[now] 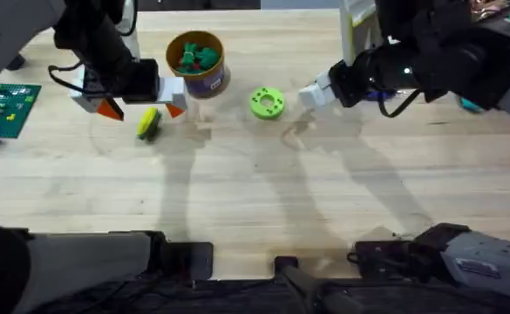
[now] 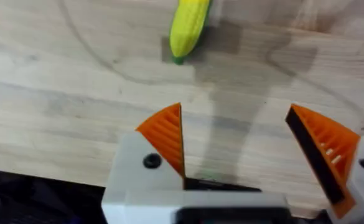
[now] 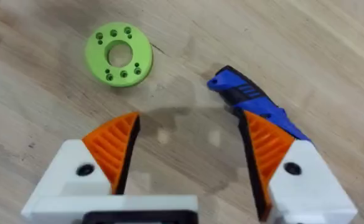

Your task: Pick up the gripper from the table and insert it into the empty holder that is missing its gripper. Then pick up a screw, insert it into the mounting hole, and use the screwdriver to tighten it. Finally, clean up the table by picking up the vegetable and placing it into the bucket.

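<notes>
- Left end effector (image 1: 141,109) hangs just above the surface (image 1: 263,192), orange ribbed pads (image 2: 164,134) spread wide, nothing between them.
- Vegetable (image 1: 148,123), a small yellow corn-shaped toy with a green end, lies flat on the surface just beside and below the left end effector in the overhead view; in the left wrist view (image 2: 188,27) it sits ahead of the open pads, off toward one side rather than centred.
- Handling, as a guess: light, stiff plastic, smooth and rounded, likely to roll or squirt out if pinched near a tip. Best hold looks to be across the thick middle, pads square to its long axis.
- Bucket (image 1: 198,63) stands near the vegetable, farther back, already holding dark green toy pieces (image 1: 195,58); short carry, rim must be cleared.
- Right end effector (image 1: 314,94) is open, and empty; the blue screwdriver (image 3: 250,102) lies on the surface close against one of its pads.
- Green ring disc (image 1: 267,102) lies between the two arms, apart from the vegetable; not in the way.
- Green board (image 1: 6,109) at the far left edge, well apart.
</notes>
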